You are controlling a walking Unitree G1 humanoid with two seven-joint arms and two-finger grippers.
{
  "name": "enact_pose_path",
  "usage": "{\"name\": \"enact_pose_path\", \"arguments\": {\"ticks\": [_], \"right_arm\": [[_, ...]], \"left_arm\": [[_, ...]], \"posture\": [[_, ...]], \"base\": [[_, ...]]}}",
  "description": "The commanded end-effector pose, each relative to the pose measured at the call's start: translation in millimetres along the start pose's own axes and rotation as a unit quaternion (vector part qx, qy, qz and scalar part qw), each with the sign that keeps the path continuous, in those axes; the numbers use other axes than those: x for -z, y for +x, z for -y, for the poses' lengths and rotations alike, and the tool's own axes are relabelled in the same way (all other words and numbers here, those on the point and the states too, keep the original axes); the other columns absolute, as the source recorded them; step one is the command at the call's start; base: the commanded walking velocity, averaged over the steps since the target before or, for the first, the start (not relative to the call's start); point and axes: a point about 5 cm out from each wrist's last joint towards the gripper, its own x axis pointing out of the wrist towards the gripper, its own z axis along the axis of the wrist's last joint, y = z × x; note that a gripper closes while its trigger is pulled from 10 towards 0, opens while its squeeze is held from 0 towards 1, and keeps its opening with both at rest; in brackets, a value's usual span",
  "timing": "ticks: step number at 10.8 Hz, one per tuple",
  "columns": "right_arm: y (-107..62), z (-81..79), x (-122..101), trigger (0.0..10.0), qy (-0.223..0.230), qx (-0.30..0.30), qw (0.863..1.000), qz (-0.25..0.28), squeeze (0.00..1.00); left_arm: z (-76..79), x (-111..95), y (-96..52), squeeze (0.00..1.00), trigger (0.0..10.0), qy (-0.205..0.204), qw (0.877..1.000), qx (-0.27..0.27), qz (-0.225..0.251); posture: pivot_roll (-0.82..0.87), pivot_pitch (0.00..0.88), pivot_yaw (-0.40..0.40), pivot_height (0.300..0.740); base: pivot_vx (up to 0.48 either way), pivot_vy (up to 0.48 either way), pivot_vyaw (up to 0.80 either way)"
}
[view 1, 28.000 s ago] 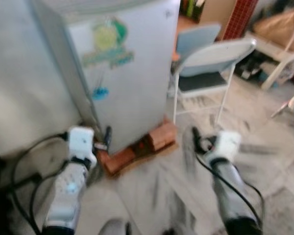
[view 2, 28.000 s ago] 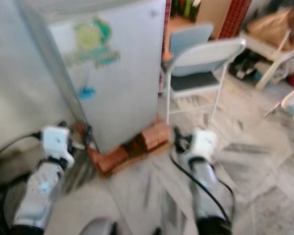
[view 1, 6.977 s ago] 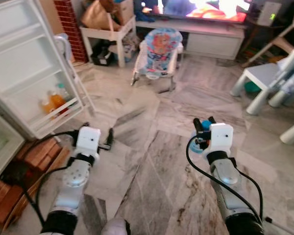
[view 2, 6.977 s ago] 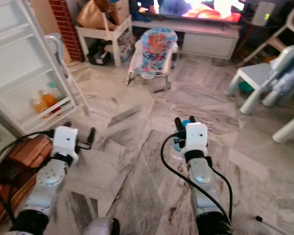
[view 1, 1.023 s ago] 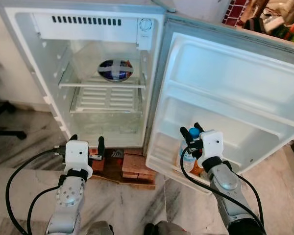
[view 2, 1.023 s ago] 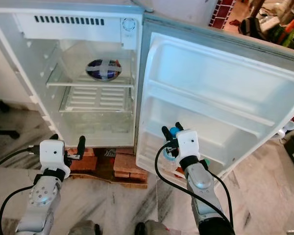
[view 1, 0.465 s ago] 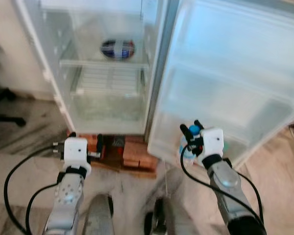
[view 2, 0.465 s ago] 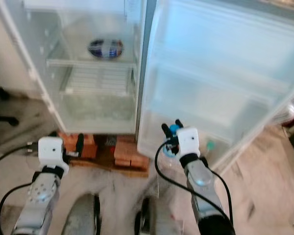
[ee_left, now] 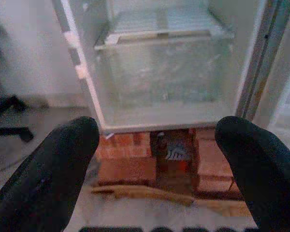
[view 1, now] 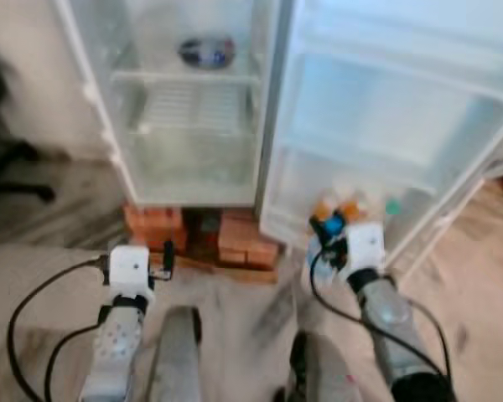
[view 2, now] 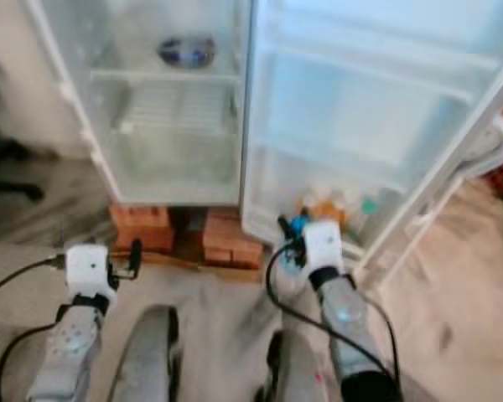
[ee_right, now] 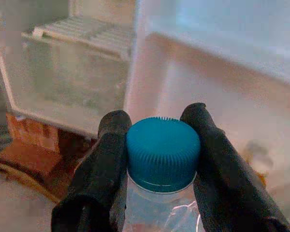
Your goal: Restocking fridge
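Stepping back has dropped the fridge (view 1: 193,126) lower; right gripper (ee_right: 159,145) clamps the bottle (ee_right: 163,153) for shelving, left gripper (ee_left: 154,159) spread, empty.

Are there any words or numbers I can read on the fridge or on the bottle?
No text can be read anywhere.
Bottle in the right gripper: its blue cap is plain, and no label shows.
Fridge: no readable words; the picture is blurred.
Drinks in the door shelf: too small and blurred to read.
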Motion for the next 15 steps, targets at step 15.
{"name": "enact_pose_path", "arguments": {"ticks": [15], "right_arm": [[3.1, -2.9, -12.0, 10.0, -0.014, -0.015, 0.999, 0.031, 0.00]], "left_arm": [[6.2, -10.9, 10.2, 0.00, 10.0, 0.002, 1.000, 0.017, 0.025]], "posture": [[0.13, 0.105, -0.083, 0.621]], "base": [[0.253, 0.000, 0.00]]}}
